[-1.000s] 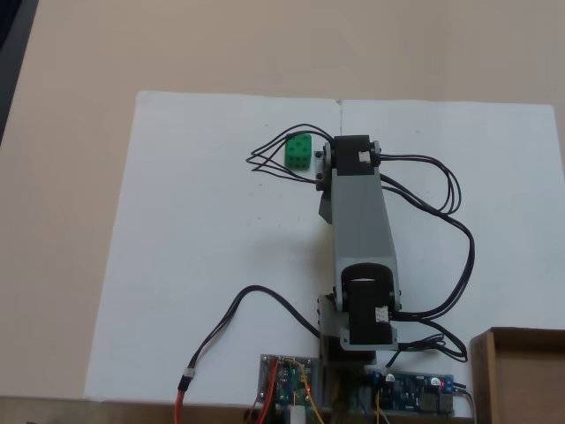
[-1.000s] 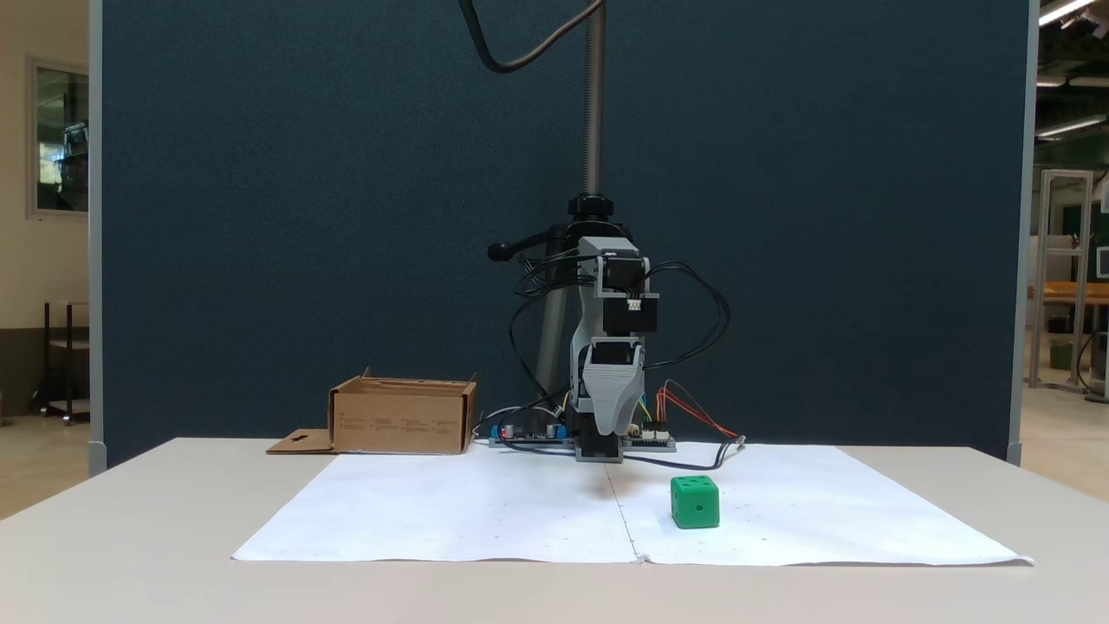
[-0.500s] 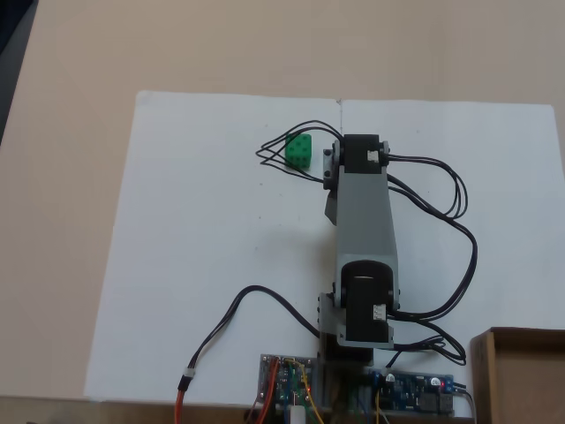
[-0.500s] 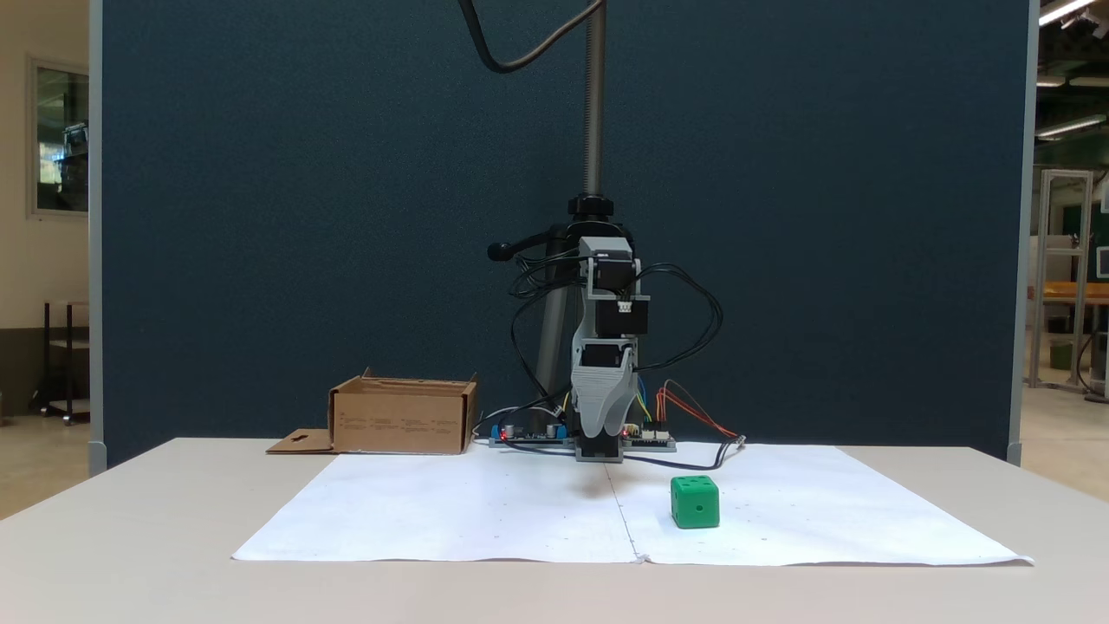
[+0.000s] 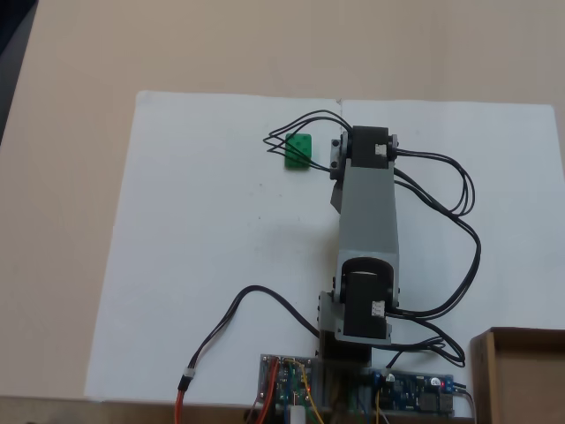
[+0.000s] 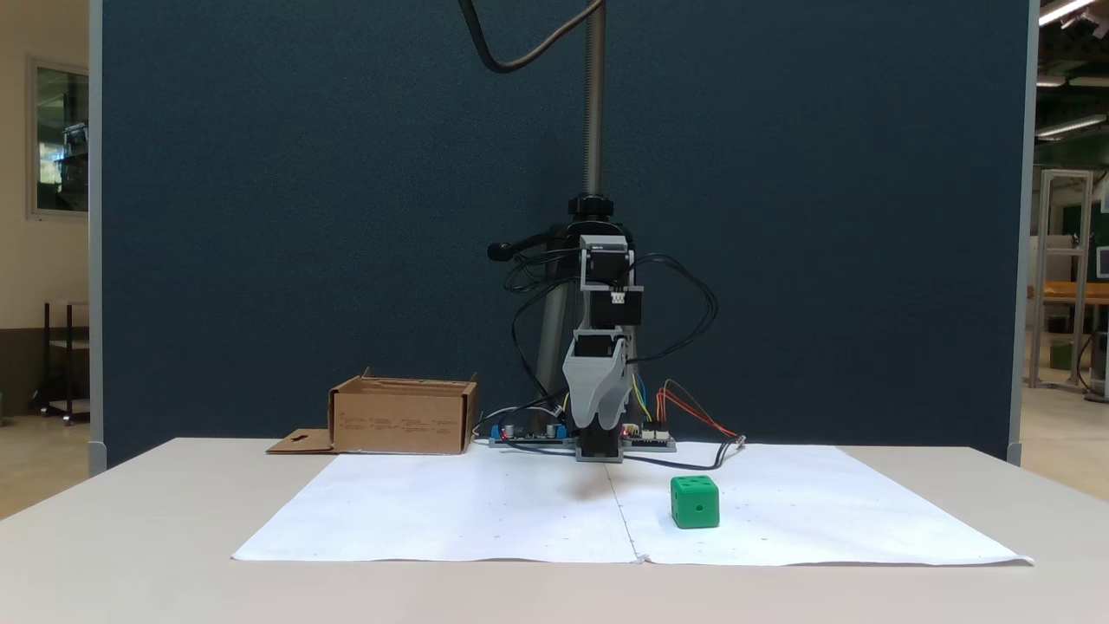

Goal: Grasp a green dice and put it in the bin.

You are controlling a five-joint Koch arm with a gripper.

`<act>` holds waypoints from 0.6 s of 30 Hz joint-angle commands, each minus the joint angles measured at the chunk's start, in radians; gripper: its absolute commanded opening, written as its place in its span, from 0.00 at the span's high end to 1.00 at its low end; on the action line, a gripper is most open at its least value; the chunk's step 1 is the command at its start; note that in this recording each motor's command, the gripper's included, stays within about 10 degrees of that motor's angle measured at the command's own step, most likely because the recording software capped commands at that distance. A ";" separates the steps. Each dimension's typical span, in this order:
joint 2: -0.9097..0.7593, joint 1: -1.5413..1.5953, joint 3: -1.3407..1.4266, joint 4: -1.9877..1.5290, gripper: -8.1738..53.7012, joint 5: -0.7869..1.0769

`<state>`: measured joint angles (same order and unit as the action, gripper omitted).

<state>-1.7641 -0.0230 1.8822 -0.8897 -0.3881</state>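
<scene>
Green and bright against white paper [image 6: 485, 511], the green dice [image 6: 695, 502] sits alone on the desk [image 6: 130, 537], resting flat on the sheet to the right of its centre fold as the front fixed view shows it. In the fixed view from above, the dice [image 5: 298, 150] lies near the far edge of the paper, just left of the arm's grey upper link [image 5: 368, 216], with a loop of black cable [image 5: 282, 141] passing over it. The hand [image 6: 596, 416] points downward in front of the arm's base, raised above the sheet and left of the dice, touching nothing and holding nothing. Its grey shell faces the front camera, and how far its jaws are parted cannot be told from either picture. The bin [image 6: 403, 416], a brown cardboard box with a flap lying open at its side, stands on the desk beyond the paper's left rear corner in the front view, well apart from the dice. From above, a corner of the bin [image 5: 521, 375] shows at lower right. Circuit boards [image 5: 287, 380] and coloured wires cluster at the arm's base.
</scene>
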 commanded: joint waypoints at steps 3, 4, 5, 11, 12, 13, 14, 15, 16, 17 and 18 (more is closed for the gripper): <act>0.008 0.020 -0.089 -0.031 0.17 -0.054; 0.023 0.032 -0.095 -0.032 0.17 -0.054; 0.025 0.043 -0.097 -0.032 0.17 -0.054; 0.086 0.038 -0.097 0.040 0.17 -0.054; 0.087 0.041 -0.101 0.064 0.17 -0.054; 0.109 0.044 -0.118 0.080 0.17 -0.054; 0.129 0.046 -0.144 0.086 0.17 -0.054; 0.149 0.046 -0.175 0.086 0.17 -0.054; 0.173 0.049 -0.207 0.087 0.17 -0.054; 0.198 0.054 -0.241 0.089 0.17 -0.054; 0.221 0.057 -0.272 0.089 0.17 -0.054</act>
<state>-1.5555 0.0215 1.6720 -0.8468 -0.3881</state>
